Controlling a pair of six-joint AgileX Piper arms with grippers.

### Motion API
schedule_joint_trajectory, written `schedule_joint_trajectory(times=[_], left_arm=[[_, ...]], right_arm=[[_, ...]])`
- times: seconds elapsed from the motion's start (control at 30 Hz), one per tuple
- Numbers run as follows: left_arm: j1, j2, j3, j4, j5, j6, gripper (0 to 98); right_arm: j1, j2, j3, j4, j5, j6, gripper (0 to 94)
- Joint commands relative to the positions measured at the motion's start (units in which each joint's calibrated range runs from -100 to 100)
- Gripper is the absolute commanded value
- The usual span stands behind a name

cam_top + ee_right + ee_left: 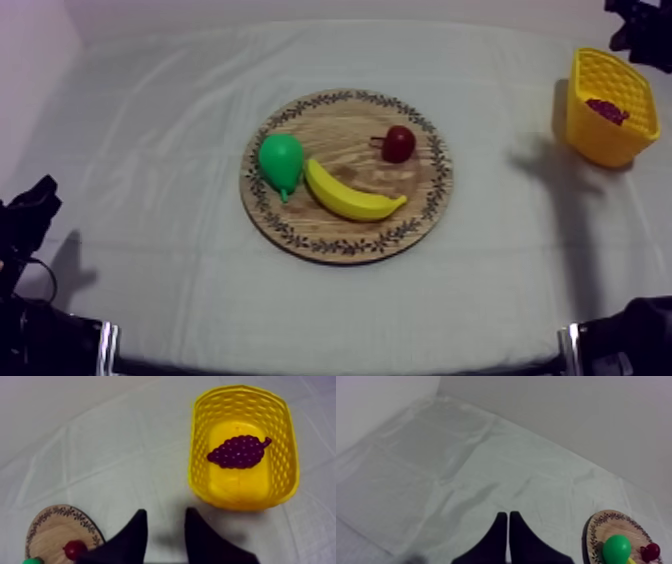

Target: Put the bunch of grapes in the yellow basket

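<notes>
The bunch of grapes (239,452) lies flat in the bottom of the yellow basket (200,441), which stands close to the right edge of the bench (160,130). My right hand (167,512) hovers over cloth just short of the basket, fingers apart, nothing between them. My left hand (508,514) is over bare cloth, fingers pressed together. The wooden board (340,130) sits mid-bench with open cloth all round it. I count one pear (281,160), one banana (352,197) and one small red fruit (398,144) on it, plus one grape bunch, one basket.

Bare cloth (500,250) btw board (345,135) & basket (595,138)
</notes>
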Motion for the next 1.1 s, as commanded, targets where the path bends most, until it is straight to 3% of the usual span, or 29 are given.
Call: schedule_joint_trajectory(times=[0.0,0.27,0.5,0.77,1.07], left_arm=[[0.0,0.0,0.0,0.01,0.0,0.0,0.1],[0.0,0.0,0.0,0.01,0.0,0.0,0.1],[0.0,0.0,0.0,0.01,0.0,0.0,0.1],[0.0,0.0,0.0,0.01,0.0,0.0,0.1],[0.0,0.0,0.0,0.01,0.0,0.0,0.1]], right_arm=[[-1.4,-8.9,4.5,0.4,-0.5,-0.2,17.6],[-3.0,-23.4,16.8,0.3,-4.2,0.6,6.5],[-2.5,-36.6,32.7,0.6,-14.5,1.0,1.7],[-1.7,-49.7,49.2,1.4,-24.5,2.4,0.5],[-1.4,-59.2,60.1,0.9,-28.0,4.0,0.4]])
